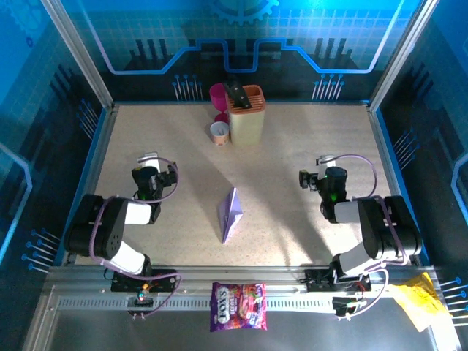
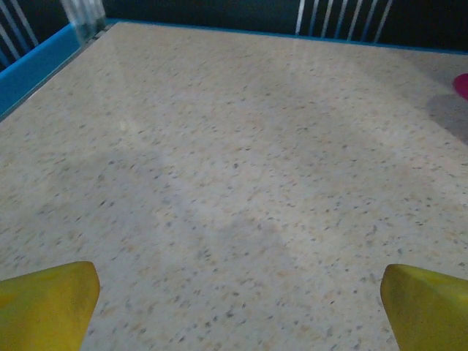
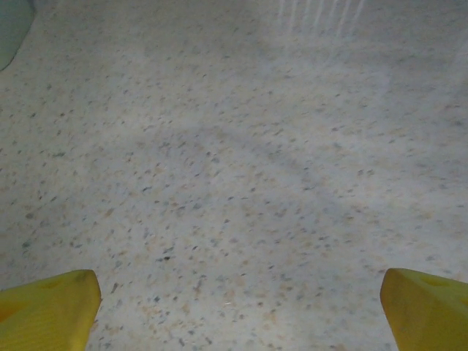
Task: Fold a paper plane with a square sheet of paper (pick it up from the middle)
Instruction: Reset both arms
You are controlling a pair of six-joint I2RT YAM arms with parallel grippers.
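Both pincers are spread wide open and holding nothing: the left pincer (image 1: 150,162) and right pincer (image 1: 324,167) sit out toward the sides. The paper plane (image 1: 230,213) lies flat on the speckled beige surface (image 1: 292,139), roughly midway between them and well apart from each, slim tip toward the near edge. Blue glowing walls all round, with a yellow holder (image 1: 246,117) and pink cup (image 1: 219,95) at the far edge.
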